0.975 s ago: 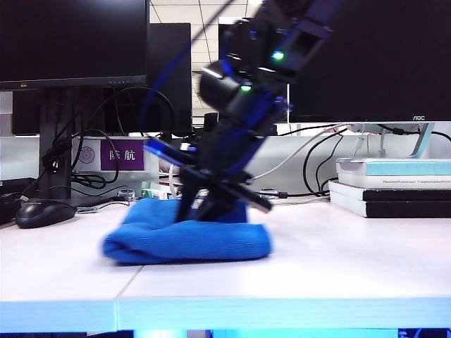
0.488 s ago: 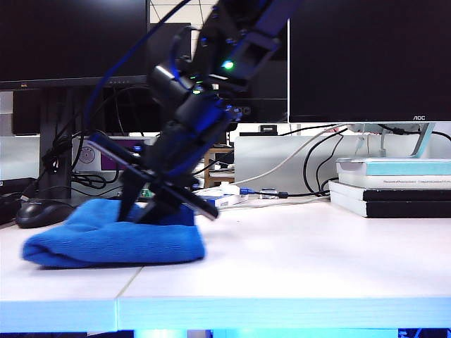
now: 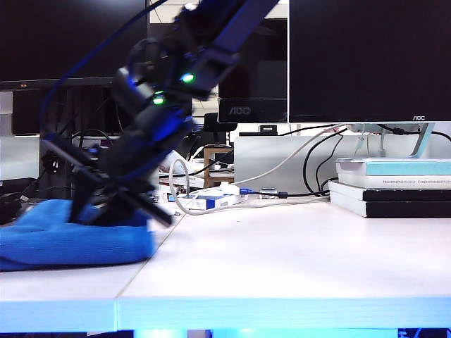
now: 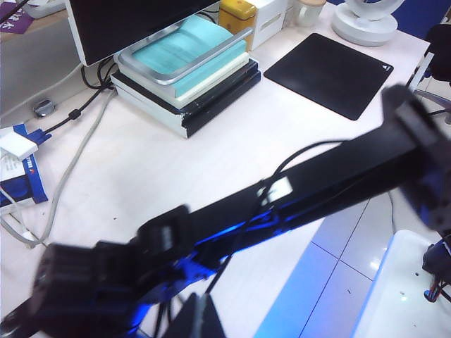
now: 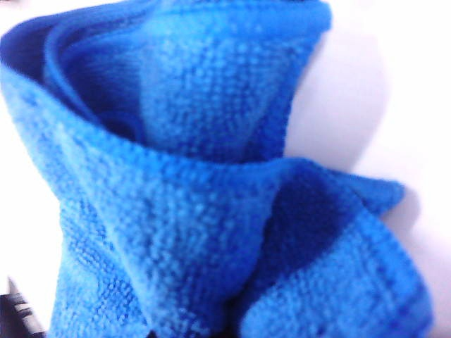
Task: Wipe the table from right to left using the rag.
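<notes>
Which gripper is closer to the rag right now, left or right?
Right. The right gripper is shut on the rag at the far left of the table. The left gripper shows at the bottom of the left wrist view; its wrist camera looks down from above the right arm.

Dark monitors (image 3: 370, 60) are ranged along the back of the scene, one lettered at its lower bezel. A stack of books (image 3: 394, 186), the top one pale teal, is seen at the right, and grey and white cables (image 3: 282, 172) are trailed behind it. Suspended ceiling panels (image 3: 204, 24) are glimpsed between the screens. In the left wrist view, a black mouse pad (image 4: 331, 74) is laid beyond the books, a yellow box (image 4: 236, 14) stands at the far edge, and a pale tiled floor (image 4: 338, 260) is visible below, tinged with blue light.
</notes>
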